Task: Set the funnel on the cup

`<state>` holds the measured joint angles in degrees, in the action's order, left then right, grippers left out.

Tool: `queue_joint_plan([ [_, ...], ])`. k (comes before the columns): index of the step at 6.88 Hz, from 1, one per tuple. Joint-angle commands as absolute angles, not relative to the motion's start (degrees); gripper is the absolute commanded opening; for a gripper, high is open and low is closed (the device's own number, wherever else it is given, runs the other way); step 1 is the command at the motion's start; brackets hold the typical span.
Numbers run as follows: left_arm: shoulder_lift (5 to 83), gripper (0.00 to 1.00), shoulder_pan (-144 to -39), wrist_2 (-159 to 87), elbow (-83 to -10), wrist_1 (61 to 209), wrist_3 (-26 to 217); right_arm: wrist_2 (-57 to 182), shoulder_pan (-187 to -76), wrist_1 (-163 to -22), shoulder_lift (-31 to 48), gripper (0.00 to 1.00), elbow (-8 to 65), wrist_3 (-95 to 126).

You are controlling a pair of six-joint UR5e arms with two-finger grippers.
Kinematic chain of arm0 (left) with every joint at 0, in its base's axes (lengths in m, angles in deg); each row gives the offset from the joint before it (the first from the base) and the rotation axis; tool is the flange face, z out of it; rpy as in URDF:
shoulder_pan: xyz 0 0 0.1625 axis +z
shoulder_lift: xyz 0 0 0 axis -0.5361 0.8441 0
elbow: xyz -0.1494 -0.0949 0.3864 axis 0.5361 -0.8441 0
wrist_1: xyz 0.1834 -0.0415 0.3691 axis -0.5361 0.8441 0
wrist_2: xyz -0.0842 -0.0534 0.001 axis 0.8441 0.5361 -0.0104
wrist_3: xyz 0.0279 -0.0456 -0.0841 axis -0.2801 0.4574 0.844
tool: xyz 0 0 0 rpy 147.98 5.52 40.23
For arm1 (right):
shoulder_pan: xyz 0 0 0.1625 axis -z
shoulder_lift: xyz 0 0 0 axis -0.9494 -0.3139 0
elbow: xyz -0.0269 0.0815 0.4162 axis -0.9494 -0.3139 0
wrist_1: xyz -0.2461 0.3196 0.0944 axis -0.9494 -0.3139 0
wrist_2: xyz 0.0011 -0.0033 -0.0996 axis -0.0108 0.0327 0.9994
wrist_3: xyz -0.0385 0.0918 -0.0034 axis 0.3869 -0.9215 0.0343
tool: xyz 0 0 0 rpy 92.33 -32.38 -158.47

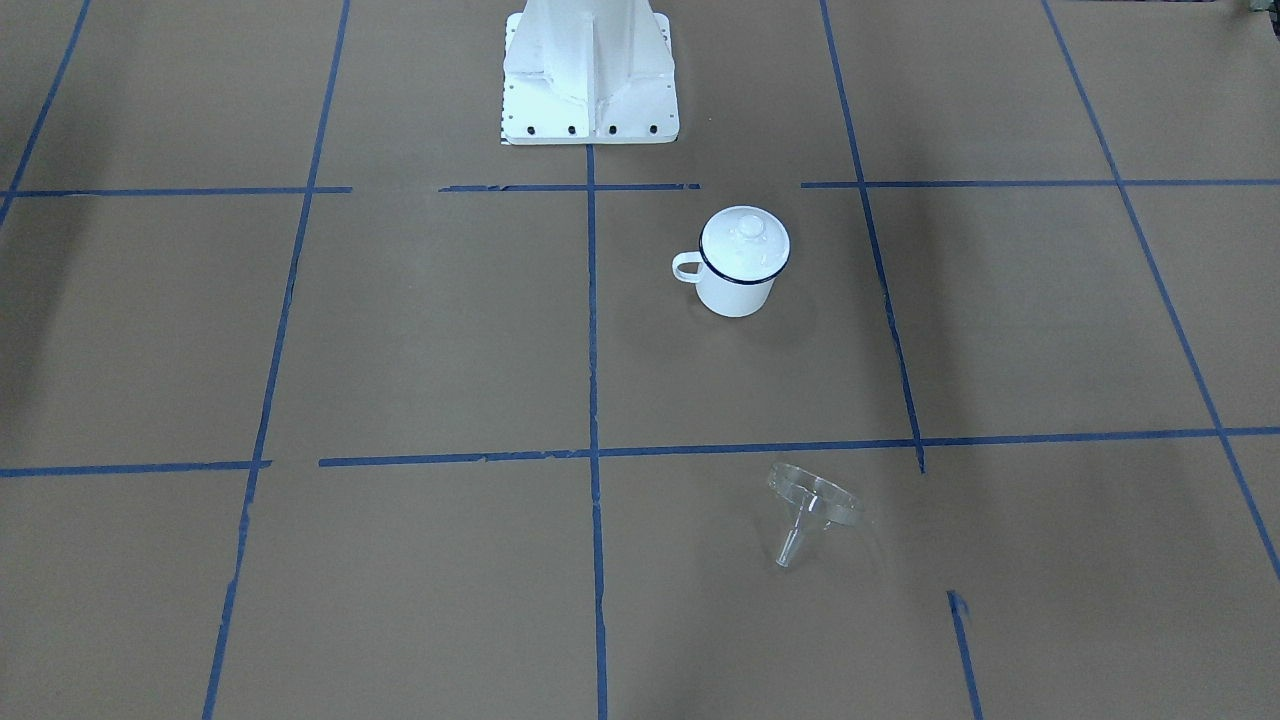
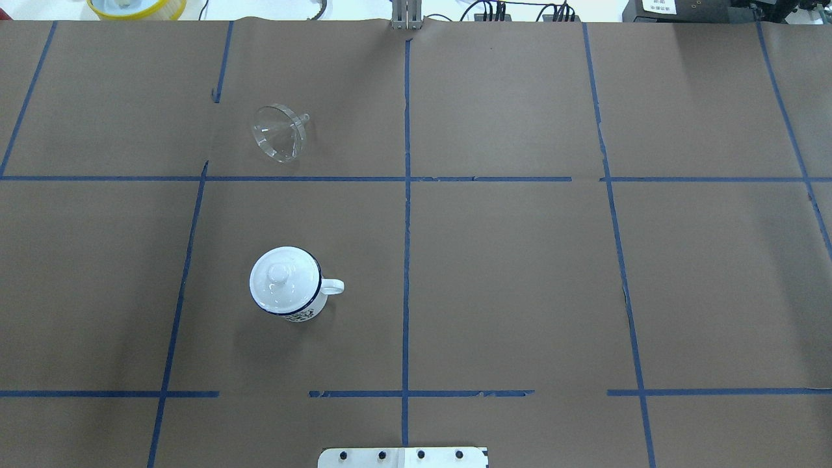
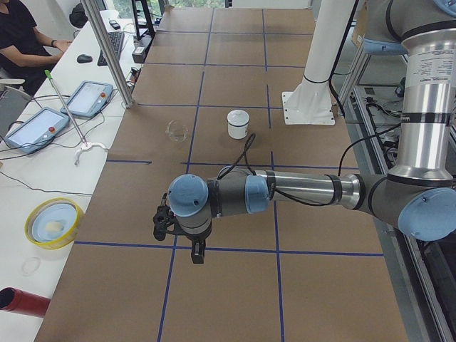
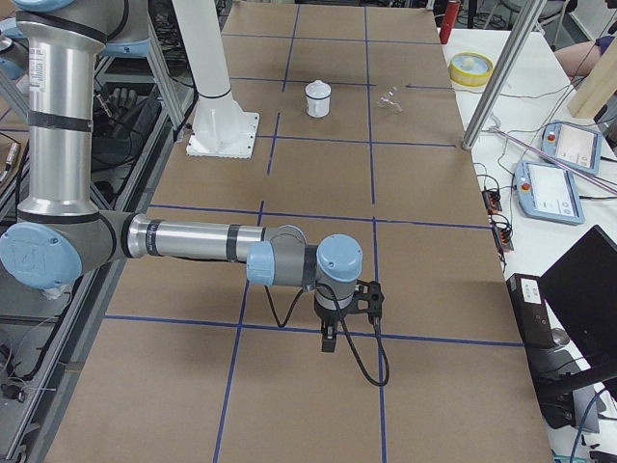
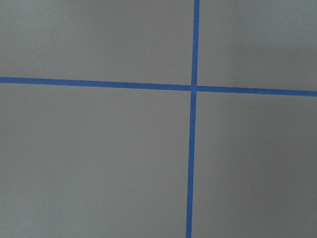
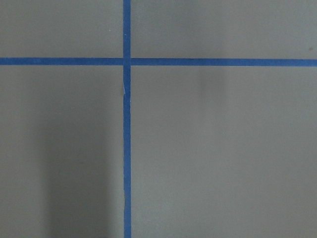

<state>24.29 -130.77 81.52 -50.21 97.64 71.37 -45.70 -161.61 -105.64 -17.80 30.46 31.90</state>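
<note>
**Arms.** The left arm (image 3: 299, 189) has its upper section upright and its forearm level over the table (image 2: 520, 292), with the wrist turned down. The left gripper (image 3: 197, 258) hangs pointing down above a crossing of the blue tape lines (image 2: 406, 260). The right arm (image 4: 188, 239) has the same pose at the opposite end, and the right gripper (image 4: 329, 345) also points down. Both claws appear only in the side views, so I cannot tell whether either is spread or pressed together. Both are well apart from the task items.

**Funnel.** The funnel (image 2: 279, 133) lies on its side on the robot's left half of the table, in the far row of squares. Its long axis runs obliquely. The spout points away from the robot and slightly to the robot's right, and the wide mouth faces back toward the robot's left.

**Cup.** The cup (image 2: 289, 286) stands upright in the middle row, nearer the robot and well apart from the funnel. Its handle points toward the centre line. A white lid (image 2: 279, 278) sits on its rim.
</note>
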Motion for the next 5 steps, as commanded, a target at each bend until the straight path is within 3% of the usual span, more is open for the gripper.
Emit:
queue_joint_plan([
  [1,23.47,1.0,-130.86,81.39,-49.95,99.82,70.85,-45.7,-161.62,-105.64,-17.8,1.0,30.41,31.9],
  [5,24.6,1.0,-130.77,80.69,-50.12,99.67,71.63,-45.7,-161.62,-105.64,-17.8,1.0,30.41,31.9],
])
